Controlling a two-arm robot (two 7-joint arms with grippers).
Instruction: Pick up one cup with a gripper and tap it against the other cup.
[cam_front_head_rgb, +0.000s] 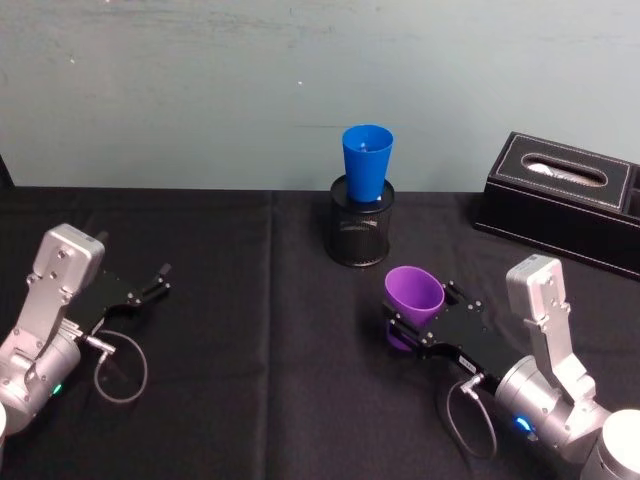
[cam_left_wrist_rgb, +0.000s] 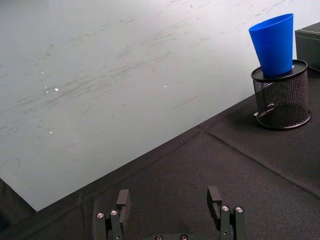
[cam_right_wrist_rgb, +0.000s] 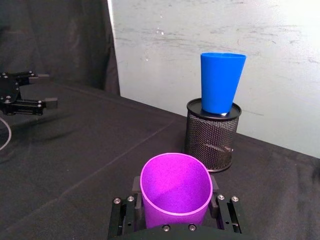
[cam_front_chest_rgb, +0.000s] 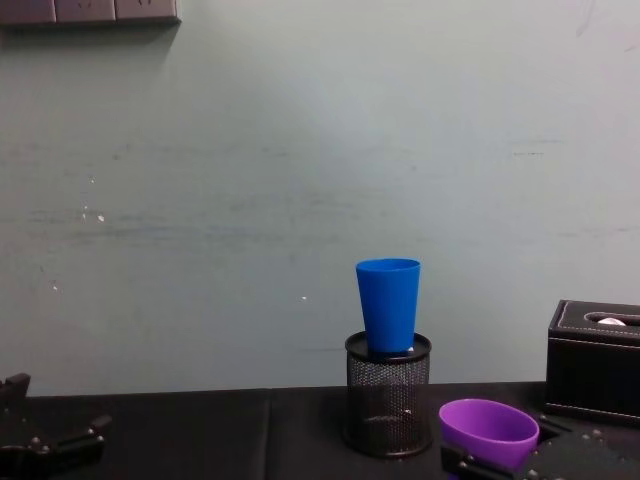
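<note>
The purple cup (cam_front_head_rgb: 414, 295) is held in my right gripper (cam_front_head_rgb: 408, 325), lifted above the black table and tilted, its mouth facing up and back toward me; it also appears as the purple cup (cam_right_wrist_rgb: 176, 188) and the purple cup (cam_front_chest_rgb: 489, 430). The blue cup (cam_front_head_rgb: 367, 164) stands upright on top of the black mesh pen holder (cam_front_head_rgb: 361, 222), behind and left of the purple cup and apart from it; the same blue cup (cam_right_wrist_rgb: 221, 82), blue cup (cam_front_chest_rgb: 389, 304) and blue cup (cam_left_wrist_rgb: 274, 44) appear elsewhere. My left gripper (cam_left_wrist_rgb: 170, 200) rests open over the table's left side, also seen as the left gripper (cam_front_head_rgb: 157, 282).
A black tissue box (cam_front_head_rgb: 564, 200) sits at the back right of the black table (cam_front_head_rgb: 250, 330). A pale wall (cam_front_head_rgb: 200, 90) rises right behind the table. Open cloth lies between the two arms.
</note>
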